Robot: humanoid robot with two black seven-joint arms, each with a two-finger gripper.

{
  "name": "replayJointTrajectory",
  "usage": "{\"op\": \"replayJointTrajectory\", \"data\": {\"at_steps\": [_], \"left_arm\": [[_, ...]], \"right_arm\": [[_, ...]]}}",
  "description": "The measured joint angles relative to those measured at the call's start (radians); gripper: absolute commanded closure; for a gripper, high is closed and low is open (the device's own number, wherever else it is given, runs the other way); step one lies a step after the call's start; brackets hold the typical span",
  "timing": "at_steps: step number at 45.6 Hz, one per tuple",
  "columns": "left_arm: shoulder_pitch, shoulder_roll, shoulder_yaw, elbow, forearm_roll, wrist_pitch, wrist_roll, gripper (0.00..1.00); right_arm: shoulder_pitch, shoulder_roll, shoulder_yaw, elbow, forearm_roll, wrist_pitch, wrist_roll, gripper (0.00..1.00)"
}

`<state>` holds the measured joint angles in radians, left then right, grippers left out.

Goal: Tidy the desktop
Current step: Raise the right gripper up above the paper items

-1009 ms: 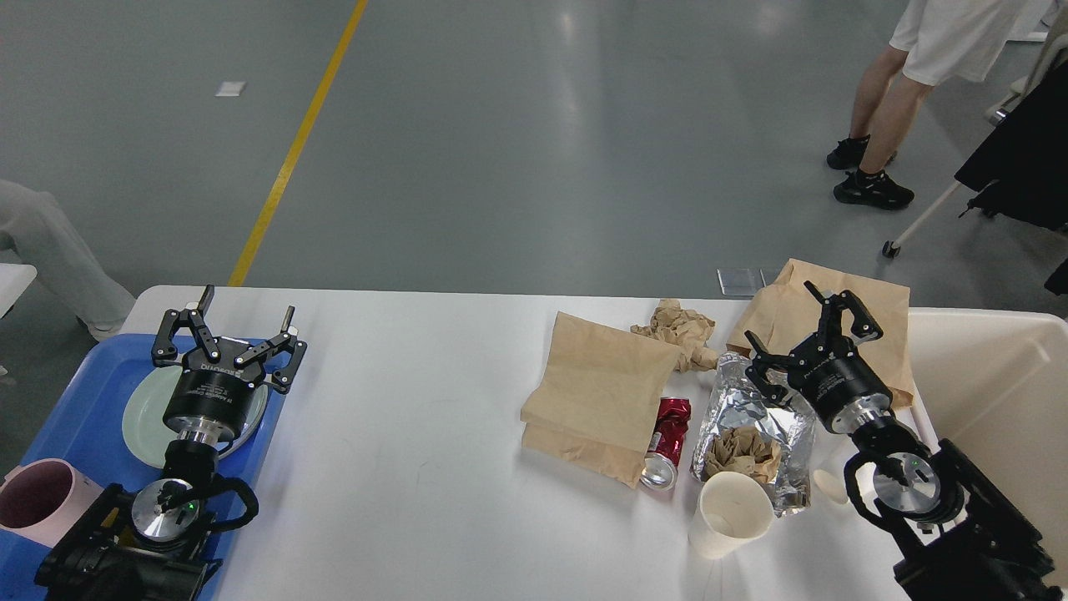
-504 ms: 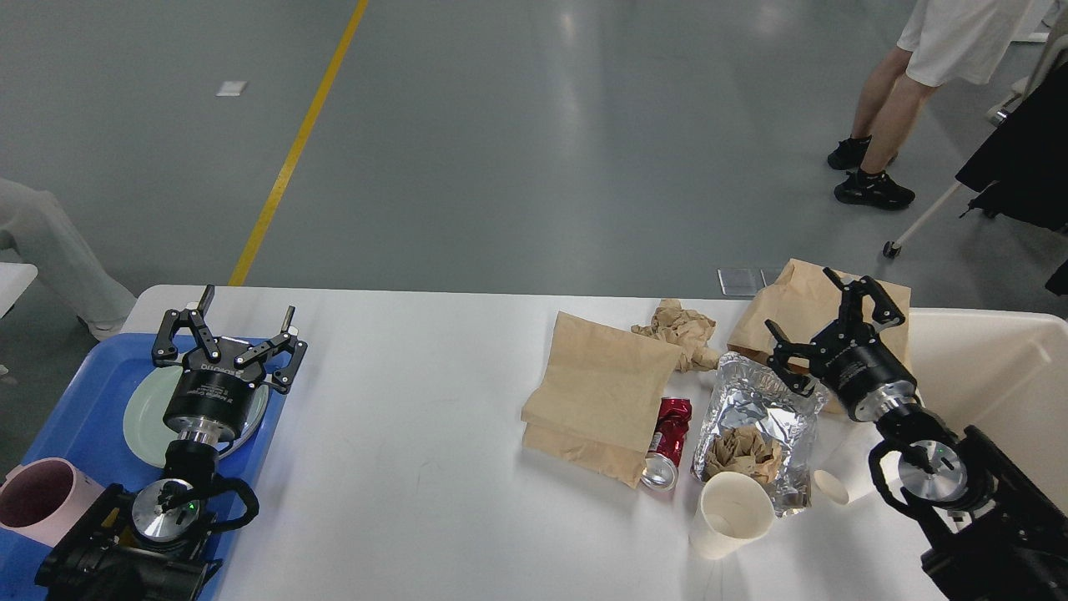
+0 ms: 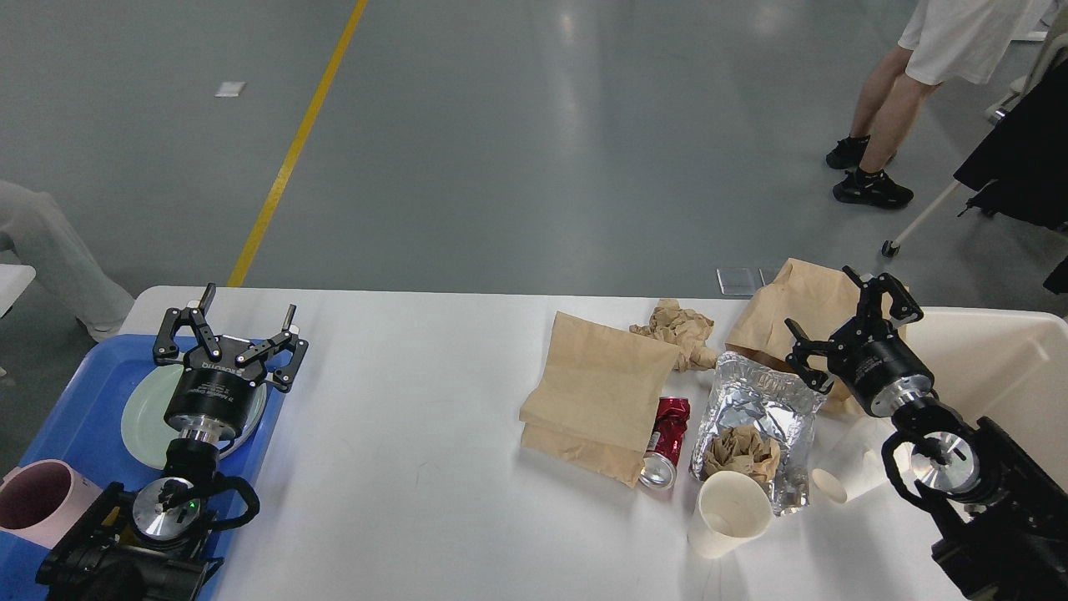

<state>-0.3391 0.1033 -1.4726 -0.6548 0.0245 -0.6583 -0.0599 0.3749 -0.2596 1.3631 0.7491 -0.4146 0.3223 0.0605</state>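
Note:
The white desktop (image 3: 400, 417) carries litter on its right half: a flat brown paper bag (image 3: 596, 392), a crumpled brown paper ball (image 3: 680, 330), a second brown bag (image 3: 801, 309) at the far right, a crushed red can (image 3: 665, 442), a foil bag (image 3: 755, 417) holding crumpled paper, an upright paper cup (image 3: 727, 513) and a cup lying on its side (image 3: 843, 476). My right gripper (image 3: 851, 321) is open and empty, over the second bag's right part. My left gripper (image 3: 234, 321) is open and empty above the pale green plate (image 3: 146, 413).
A blue tray (image 3: 75, 417) at the left edge holds the plate and a pink mug (image 3: 37, 501). A cream bin (image 3: 993, 376) stands at the right edge. A person's legs (image 3: 876, 108) stand on the floor beyond the table.
My right gripper has moved right and away from me a little, over the second bag. My left arm has not moved.

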Motion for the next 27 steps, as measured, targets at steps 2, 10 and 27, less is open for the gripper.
{"op": "replayJointTrajectory", "data": {"at_steps": [2, 10, 27], "left_arm": [[0.0, 0.0, 0.0, 0.0, 0.0, 0.0, 0.0, 0.04], [0.0, 0.0, 0.0, 0.0, 0.0, 0.0, -0.001, 0.04], [0.0, 0.001, 0.0, 0.0, 0.0, 0.0, -0.001, 0.04]], "right_arm": [[0.011, 0.004, -0.011, 0.002, 0.0, -0.028, 0.004, 0.0], [0.037, 0.012, -0.045, 0.011, 0.0, -0.07, 0.046, 0.0], [0.038, 0.003, -0.132, 0.059, 0.008, 0.006, 0.052, 0.0]]}}
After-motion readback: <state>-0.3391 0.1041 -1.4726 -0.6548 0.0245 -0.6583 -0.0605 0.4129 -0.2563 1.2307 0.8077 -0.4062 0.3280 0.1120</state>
